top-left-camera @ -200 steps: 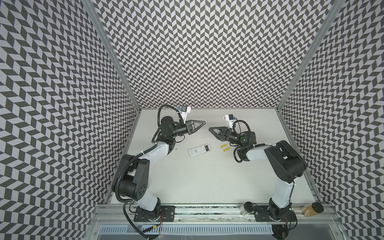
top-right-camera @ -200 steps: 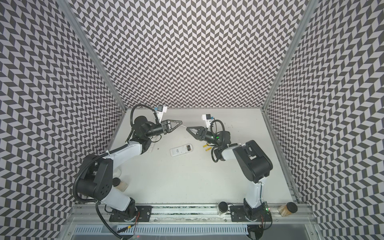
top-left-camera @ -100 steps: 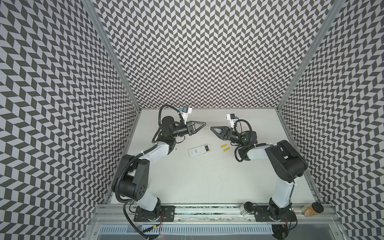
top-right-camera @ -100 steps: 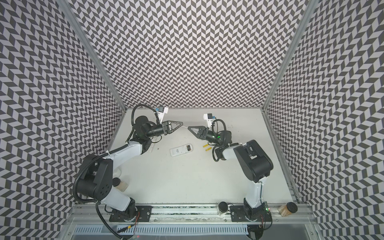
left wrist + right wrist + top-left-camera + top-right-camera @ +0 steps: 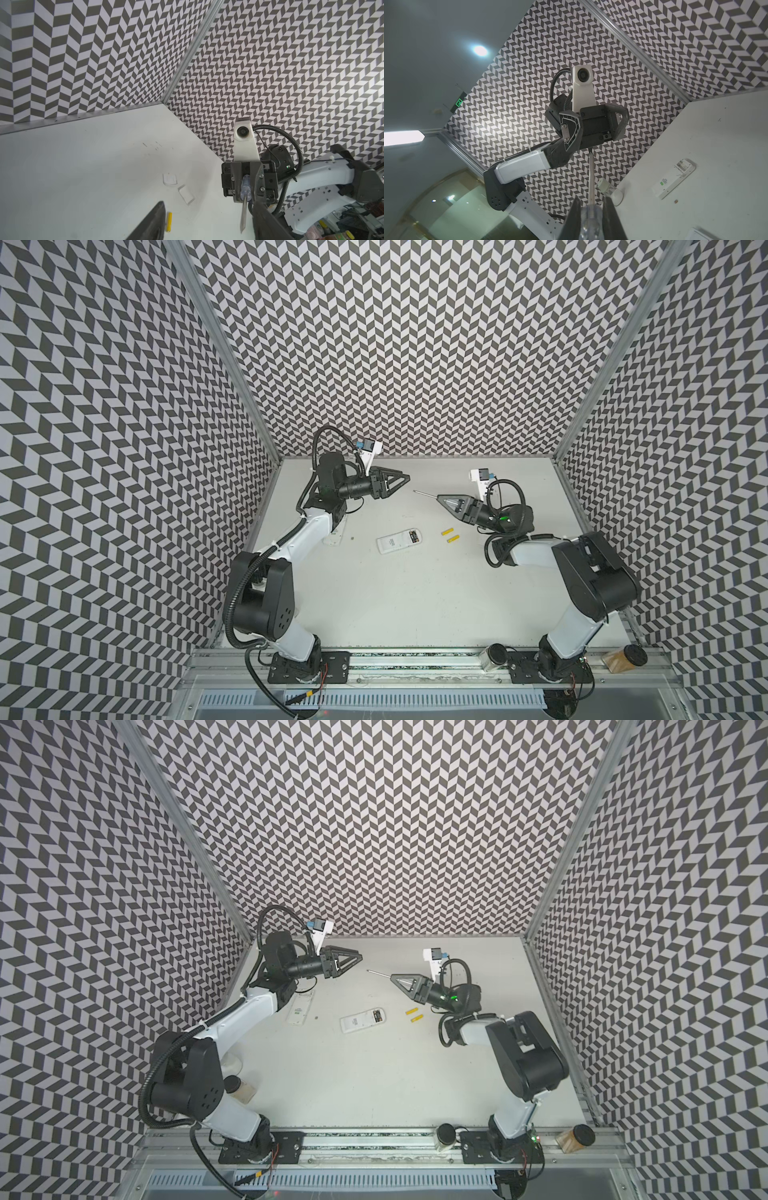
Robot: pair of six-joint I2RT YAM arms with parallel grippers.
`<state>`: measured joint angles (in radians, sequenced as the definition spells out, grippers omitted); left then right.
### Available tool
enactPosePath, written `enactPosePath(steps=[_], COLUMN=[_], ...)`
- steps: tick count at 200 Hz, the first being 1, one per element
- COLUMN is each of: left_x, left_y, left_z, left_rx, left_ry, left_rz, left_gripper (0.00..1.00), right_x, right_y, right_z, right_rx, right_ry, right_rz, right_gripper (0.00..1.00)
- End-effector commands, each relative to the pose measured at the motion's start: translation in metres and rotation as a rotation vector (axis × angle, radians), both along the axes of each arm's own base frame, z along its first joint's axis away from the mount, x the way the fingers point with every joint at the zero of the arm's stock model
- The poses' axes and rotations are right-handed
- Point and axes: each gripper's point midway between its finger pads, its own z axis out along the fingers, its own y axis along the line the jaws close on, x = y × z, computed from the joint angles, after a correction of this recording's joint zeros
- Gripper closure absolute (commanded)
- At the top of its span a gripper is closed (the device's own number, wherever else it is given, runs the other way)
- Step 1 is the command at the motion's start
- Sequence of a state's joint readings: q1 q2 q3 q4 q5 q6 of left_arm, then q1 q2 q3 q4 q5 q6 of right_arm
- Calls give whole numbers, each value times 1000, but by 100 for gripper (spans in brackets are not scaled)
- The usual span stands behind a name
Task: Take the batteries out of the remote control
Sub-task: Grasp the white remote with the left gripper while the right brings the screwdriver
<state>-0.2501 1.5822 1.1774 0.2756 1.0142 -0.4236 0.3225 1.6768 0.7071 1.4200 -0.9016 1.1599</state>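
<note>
Chevron walls (image 5: 415, 344) in black and white close the white bench (image 5: 415, 605) on three sides. Two yellow batteries (image 5: 450, 534) lie side by side on the bench, just beside the remote control (image 5: 392, 542). Its compartment (image 5: 413, 536) is uncovered at the end nearest to them. Inside it I see something dark with gold spots, probably the other two batteries, but it is too small to be sure. I judge the batteries light, stiff and smooth, so they roll easily and can slip from the pads. A loose one is best taken across the middle of its barrel. One seated in the compartment is likely pressed by a spring, so it needs to be levered up at one end first. The right gripper (image 5: 437, 497) is closed on the clear handle of the screwdriver (image 5: 245, 190), whose shaft points toward the left gripper (image 5: 593, 135). The left gripper has its jaws wide apart and holds nothing. One second ago the left jaws were closed at the tip of the shaft and the two grippers almost met. Now the left one has let go and the right one has drawn back a little toward its own side, so there is a clear gap between them. The remote control and the yellow batteries have not moved.
</note>
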Motion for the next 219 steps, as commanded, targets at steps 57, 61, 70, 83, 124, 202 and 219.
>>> enactPosePath(steps=[57, 61, 70, 83, 124, 202, 219], left_x=[-2, -4, -11, -15, -25, -21, -22], left_y=[17, 17, 17, 19, 17, 15, 10], left_z=[-104, -110, -124, -141, -195, -261, -268], left_rx=[580, 599, 659, 728, 878, 980, 1004], left_ry=[-255, -265, -301, -331, -339, -232, -221], left_rz=[0, -19, -65, -105, -164, -198, -221], left_gripper=[23, 22, 21, 19, 2, 1, 1], right_x=[-2, -3, -5, -13, -39, -51, -52], right_y=[-40, -42, -48, -53, -58, -63, -59], right_z=[-13, -13, -16, -18, -41, -82, -83], right_rx=[-476, -488, -516, -561, -669, -727, -734], right_ry=[-270, -276, -290, -330, -420, -344, -348], right_rz=[-313, -332, -370, -407, -447, -424, -403], right_gripper=[100, 100, 100, 100, 100, 100, 100])
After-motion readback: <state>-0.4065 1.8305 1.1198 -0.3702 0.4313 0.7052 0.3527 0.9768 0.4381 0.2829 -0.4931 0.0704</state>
